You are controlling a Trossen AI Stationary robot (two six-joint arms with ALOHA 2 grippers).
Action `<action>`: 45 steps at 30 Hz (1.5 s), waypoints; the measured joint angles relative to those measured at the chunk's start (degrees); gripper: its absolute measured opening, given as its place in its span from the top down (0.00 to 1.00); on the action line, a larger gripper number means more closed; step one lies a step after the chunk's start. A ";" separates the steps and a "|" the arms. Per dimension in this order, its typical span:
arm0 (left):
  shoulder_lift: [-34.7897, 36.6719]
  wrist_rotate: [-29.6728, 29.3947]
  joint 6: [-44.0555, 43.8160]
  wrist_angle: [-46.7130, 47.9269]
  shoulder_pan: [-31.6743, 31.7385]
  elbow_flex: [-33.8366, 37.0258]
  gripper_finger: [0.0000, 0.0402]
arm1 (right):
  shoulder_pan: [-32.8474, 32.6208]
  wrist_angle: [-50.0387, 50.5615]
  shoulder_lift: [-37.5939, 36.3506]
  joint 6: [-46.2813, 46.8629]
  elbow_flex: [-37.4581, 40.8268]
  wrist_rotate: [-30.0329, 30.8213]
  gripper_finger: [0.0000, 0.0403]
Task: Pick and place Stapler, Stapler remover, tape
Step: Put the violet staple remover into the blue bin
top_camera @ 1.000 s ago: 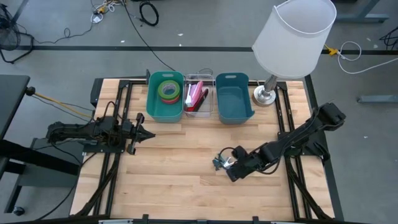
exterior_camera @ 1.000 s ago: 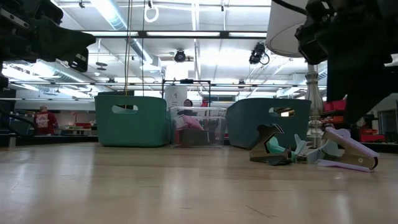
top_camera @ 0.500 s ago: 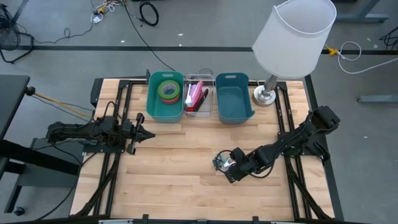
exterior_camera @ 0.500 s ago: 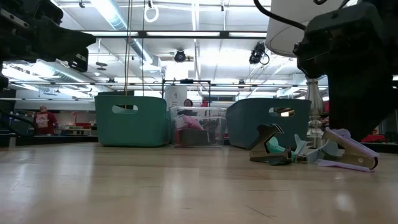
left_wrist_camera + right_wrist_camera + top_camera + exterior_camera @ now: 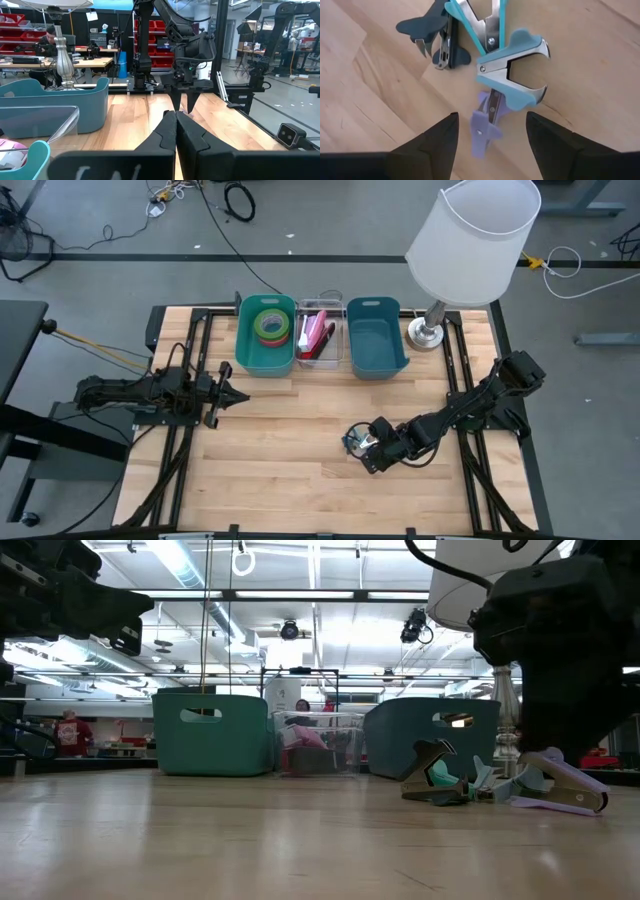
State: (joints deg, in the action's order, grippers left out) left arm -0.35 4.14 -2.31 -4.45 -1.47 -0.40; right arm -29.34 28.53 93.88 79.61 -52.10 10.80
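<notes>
Staple removers [image 5: 512, 70] clustered on wood

The right hand [image 5: 357, 445] hovers over the staple removers [image 5: 351, 442] (a small pile) on the table [image 5: 290, 460].

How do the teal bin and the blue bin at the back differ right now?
The teal bin holds stacked tape rolls; the blue bin looks empty. The teal bin sits nearer the left arm's side, the blue bin beside the lamp base. Both are open-topped, similar in size, flanking the clear bin.
</notes>
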 joint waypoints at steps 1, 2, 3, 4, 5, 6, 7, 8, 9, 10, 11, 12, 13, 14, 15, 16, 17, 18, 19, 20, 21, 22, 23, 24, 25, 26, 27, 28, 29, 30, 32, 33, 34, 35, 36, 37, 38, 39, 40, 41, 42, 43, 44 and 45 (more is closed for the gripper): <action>0.00 0.00 0.01 0.00 0.00 0.00 0.99 | -0.01 0.00 0.01 -0.02 0.00 -0.23 0.42; -0.01 0.00 0.01 0.00 0.01 0.01 0.99 | 0.00 0.00 0.01 -0.15 0.00 -0.25 0.42; -0.01 0.00 0.00 0.00 0.01 -0.01 0.99 | 0.00 0.00 0.01 -0.30 0.00 -0.25 0.42; -0.01 0.00 0.00 0.00 0.00 0.01 0.99 | 0.00 -0.02 0.01 -0.57 0.00 -0.25 0.42; 0.00 0.00 0.02 0.00 0.01 0.01 0.99 | 0.00 -0.01 0.01 -0.59 0.00 -0.25 0.42; -0.01 0.00 0.00 0.00 0.01 0.01 0.99 | 0.00 -0.02 0.09 -0.61 0.00 -0.25 0.42; -0.01 0.00 0.00 0.00 -0.01 0.01 0.99 | 0.00 -0.09 0.27 -0.76 0.00 -0.27 0.42; -0.01 0.00 0.02 0.00 -0.01 0.01 0.99 | 0.00 -0.17 0.50 -0.92 0.00 -0.34 0.42; -0.01 0.00 0.00 0.00 0.01 0.00 0.99 | 0.00 -0.39 0.83 -0.98 0.00 -0.68 0.42; -0.01 0.00 0.00 0.00 0.00 -0.01 0.99 | 0.00 -0.90 1.20 -0.99 0.00 -1.11 0.42; -0.01 0.00 0.01 0.00 0.00 0.00 0.99 | 0.00 -1.51 1.54 -0.98 0.00 -1.50 0.42; -0.01 0.00 0.01 0.01 0.01 -0.01 0.99 | -0.02 -2.22 1.88 -1.01 0.00 -1.79 0.42; -0.01 0.00 0.00 0.00 -0.01 0.01 0.99 | -0.02 -3.27 2.24 -1.03 0.00 -1.88 0.42; -0.01 0.00 0.01 0.01 0.01 -0.01 0.99 | -0.02 -4.21 2.46 -1.03 0.00 -2.12 0.42; -0.01 0.00 0.02 0.02 0.01 -0.01 0.99 | -0.02 -4.64 2.55 -1.03 0.00 -2.24 0.42; -0.01 0.00 0.00 0.00 -0.01 -0.01 0.99 | -0.02 -5.27 2.57 -1.01 0.00 -2.22 0.42; -0.01 0.00 0.00 0.00 -0.01 -0.01 0.99 | -0.01 -5.68 2.59 -0.92 0.00 -2.07 0.42; -0.01 0.00 0.02 0.02 -0.01 0.01 0.99 | -0.02 -5.55 2.59 -0.73 0.00 -1.65 0.42; 0.01 0.00 0.01 0.00 -0.01 0.01 0.99 | -0.02 -5.36 2.60 -0.63 0.00 -1.37 0.42; -0.01 0.00 0.00 0.01 -0.01 0.00 0.99 | -0.01 -5.30 2.62 -0.63 0.00 -1.33 0.42; -0.01 0.00 0.01 0.02 0.01 0.01 0.99 | 0.00 -5.28 2.63 -0.61 0.00 -1.33 0.42; 0.00 0.00 0.02 0.00 0.00 0.01 0.99 | 0.00 -5.24 2.63 -0.61 0.00 -1.35 0.42; 0.00 0.00 0.00 0.01 0.00 0.01 0.99 | 0.00 -5.11 2.63 -0.61 0.00 -1.35 0.43; -0.01 0.00 0.00 0.02 0.01 0.01 0.99 | 0.00 -4.99 2.63 -0.61 0.00 -1.36 0.44; -0.01 0.00 0.02 0.00 0.01 0.01 0.99 | 0.00 -4.96 2.63 -0.61 0.00 -1.37 0.45; -0.01 0.00 0.00 0.00 0.01 -0.01 0.99 | -0.02 -4.84 2.63 -0.61 0.00 -1.41 0.46; -0.01 0.00 0.00 0.02 0.01 -0.01 0.99 | 0.00 -4.73 2.63 -0.61 0.00 -1.61 0.48; 0.00 0.00 0.01 0.00 0.01 -0.01 0.99 | 0.00 -4.74 2.63 -0.61 0.00 -1.78 0.49; 0.01 0.00 0.01 0.01 0.00 0.01 0.99 | 0.00 -4.76 2.63 -0.61 0.00 -1.78 0.51; -0.01 0.00 0.00 0.02 0.00 0.00 0.99 | 0.00 -4.78 2.63 -0.61 0.00 -1.78 0.53; 0.01 0.00 0.02 0.00 0.01 0.01 0.99 | -0.01 -4.78 2.63 -0.61 0.00 -1.81 0.57; 0.00 0.00 0.01 0.00 -0.01 0.00 0.99 | -0.01 -4.79 2.63 -0.62 0.00 -1.81 0.60; -0.01 0.00 0.00 0.00 -0.01 -0.01 0.99 | -0.01 -4.79 2.63 -0.63 0.00 -1.81 0.62; -0.01 0.00 0.02 0.00 -0.01 0.01 0.99 | 0.00 -4.81 2.63 -0.63 0.00 -1.81 0.63; -0.01 0.00 0.02 0.00 0.00 -0.01 0.99 | 0.00 -4.83 2.63 -0.63 0.00 -1.81 0.65; 0.00 0.00 0.00 0.01 0.01 0.00 0.99 | 0.00 -4.85 2.63 -0.63 0.00 -1.81 0.67; -0.01 0.00 0.00 0.01 0.00 0.01 0.99 | 0.00 -4.90 2.63 -0.63 0.00 -1.81 0.69; -0.01 0.00 0.01 0.00 -0.01 0.00 0.99 | 0.00 -5.04 2.63 -0.63 0.00 -1.81 0.70; -0.01 0.00 0.00 0.00 0.00 0.01 0.99 | 0.00 -5.14 2.63 -0.63 0.00 -1.81 0.72; 0.00 0.00 0.00 0.01 0.01 -0.01 0.99 | 0.00 -5.22 2.63 -0.63 0.00 -1.81 0.73; 0.00 0.00 0.00 0.01 0.00 0.00 0.99 | 0.00 -5.30 2.63 -0.63 0.00 -1.81 0.75; -0.01 0.00 0.02 0.00 -0.01 0.00 0.99 | 0.00 -5.33 2.63 -0.63 0.00 -1.81 0.76; -0.01 0.00 0.00 0.01 0.00 -0.01 0.99 | 0.00 -5.33 2.63 -0.63 0.00 -1.81 0.77; -0.01 0.00 0.00 0.00 0.01 -0.01 0.99 | 0.00 -5.35 2.63 -0.63 0.00 -1.82 0.79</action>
State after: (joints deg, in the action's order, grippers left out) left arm -0.36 4.14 -2.31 -4.45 -1.45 -0.40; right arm -29.34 23.18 96.51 78.98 -52.10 8.98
